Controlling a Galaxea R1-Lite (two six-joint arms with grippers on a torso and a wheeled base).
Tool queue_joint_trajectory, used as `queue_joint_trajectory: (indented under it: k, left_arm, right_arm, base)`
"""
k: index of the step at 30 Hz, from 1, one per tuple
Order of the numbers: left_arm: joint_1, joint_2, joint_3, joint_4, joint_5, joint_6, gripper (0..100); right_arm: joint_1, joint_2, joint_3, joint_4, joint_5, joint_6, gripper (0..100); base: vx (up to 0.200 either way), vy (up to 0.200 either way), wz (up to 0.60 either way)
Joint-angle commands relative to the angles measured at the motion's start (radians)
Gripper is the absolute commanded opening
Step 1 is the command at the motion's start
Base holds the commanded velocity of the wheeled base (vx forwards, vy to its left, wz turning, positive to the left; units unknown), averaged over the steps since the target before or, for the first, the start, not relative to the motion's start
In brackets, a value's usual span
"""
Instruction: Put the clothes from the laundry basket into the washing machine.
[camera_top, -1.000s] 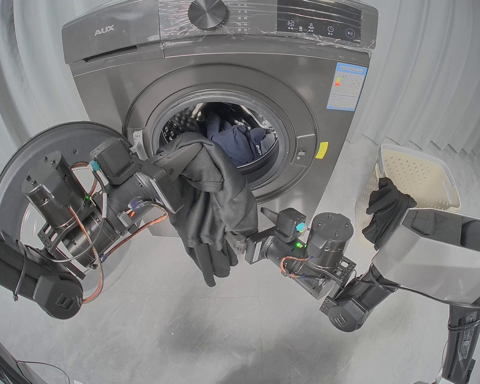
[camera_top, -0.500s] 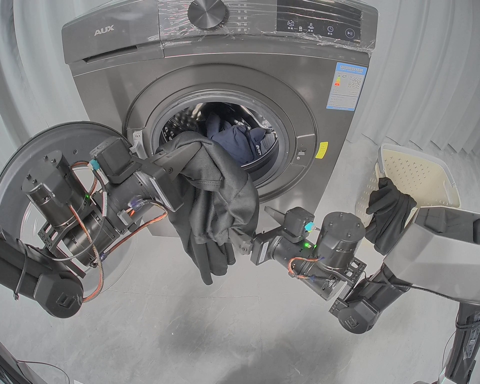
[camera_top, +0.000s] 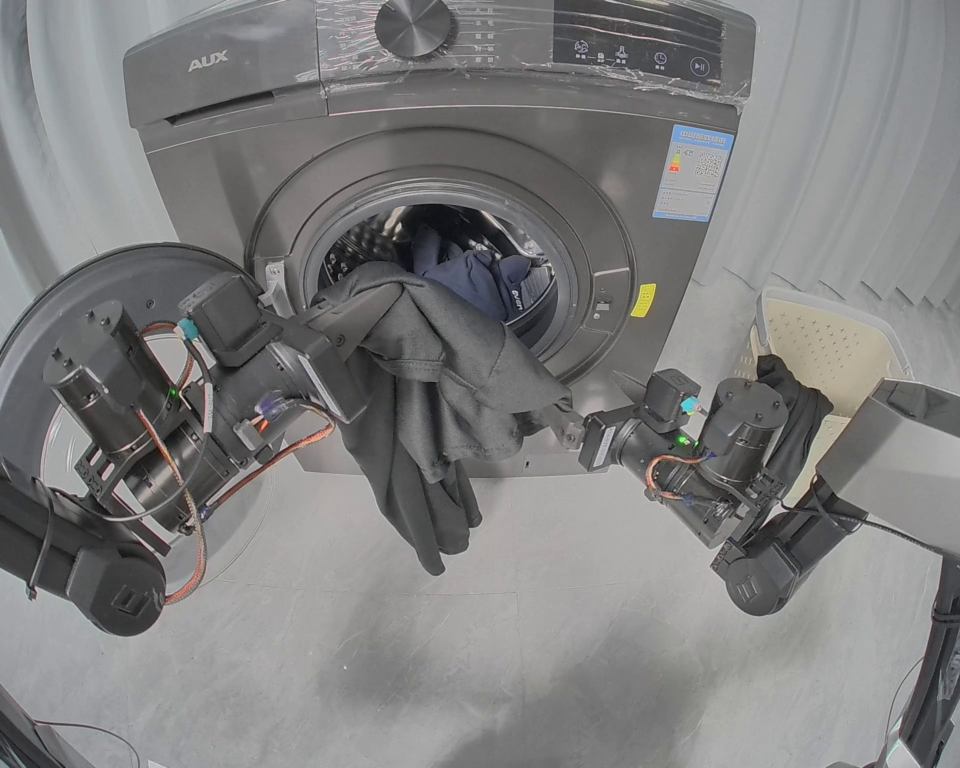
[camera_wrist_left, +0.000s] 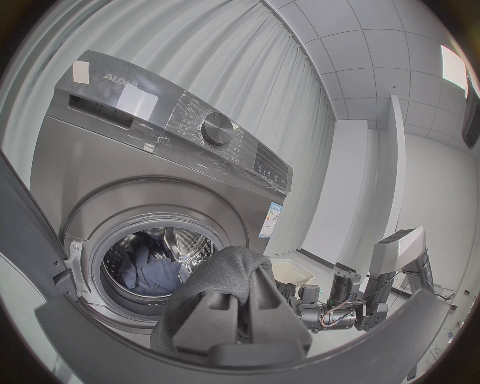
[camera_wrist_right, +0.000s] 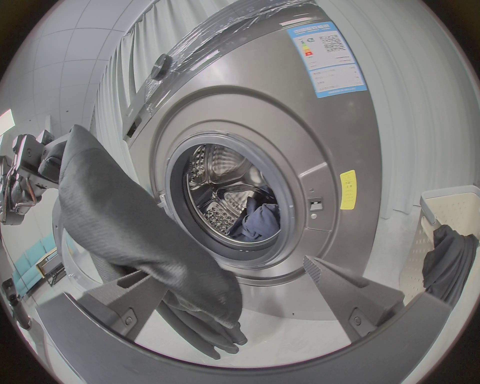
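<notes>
A black garment (camera_top: 430, 400) hangs in front of the washing machine's (camera_top: 600, 200) open drum; my left gripper (camera_top: 345, 310) is shut on its upper part at the drum's left rim. One edge is stretched right over a finger (camera_wrist_right: 132, 300) of my right gripper (camera_top: 585, 398), which stands open below the drum's lower right rim. Its other finger (camera_wrist_right: 345, 287) is bare. The garment (camera_wrist_left: 220, 272) hangs from the left gripper (camera_wrist_left: 245, 285). Navy clothes (camera_top: 470, 285) lie inside the drum. Another black garment (camera_top: 795, 420) hangs over the rim of the laundry basket (camera_top: 830, 345) at the right.
The round door (camera_top: 100, 290) stands swung open to the left, behind my left arm. Grey floor (camera_top: 500, 650) lies open in front of the machine. Curtains (camera_top: 850, 150) hang behind and to the right.
My right arm has moved right and toward the machine's front, drawing an edge of the hanging black garment out sideways. The left arm has stayed put.
</notes>
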Motion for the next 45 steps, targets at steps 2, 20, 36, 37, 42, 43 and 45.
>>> queue_joint_trajectory:
  k: [2, 20, 36, 37, 42, 43, 45]
  left_arm:
    - [0.001, -0.002, -0.001, 0.0, 0.001, 0.0, 0]
    - [0.002, -0.001, -0.013, 0.0, 0.004, -0.002, 0]
    - [0.002, 0.005, -0.025, 0.0, 0.005, -0.003, 0]
    - [0.002, 0.005, -0.024, 0.0, 0.005, -0.003, 0]
    - [0.001, 0.007, -0.019, 0.0, 0.004, -0.002, 0]
    - [-0.001, 0.007, -0.018, 0.0, 0.004, -0.002, 0]
    - [-0.001, 0.005, -0.018, 0.0, 0.004, -0.002, 0]
  right_arm:
    - [-0.01, -0.006, 0.001, -0.005, 0.001, -0.001, 100]
    - [0.09, 0.003, 0.021, -0.002, -0.001, 0.001, 100]
    - [0.106, 0.009, 0.121, -0.005, -0.003, -0.001, 100]
    - [0.101, 0.008, 0.111, -0.004, -0.003, -0.001, 100]
    - [0.084, 0.009, 0.076, 0.001, -0.001, -0.004, 100]
    - [0.075, 0.011, 0.065, 0.002, -0.001, -0.008, 100]
    - [0.061, 0.011, 0.058, 0.004, 0.001, -0.024, 100]
  base:
    - [0.0, 0.0, 0.0]
    - [0.0, 0.0, 0.0]
    - [0.0, 0.0, 0.0]
    - [0.0, 0.0, 0.0]
    - [0.0, 0.0, 0.0]
    - [0.0, 0.0, 0.0]
    - [0.0, 0.0, 0.0]
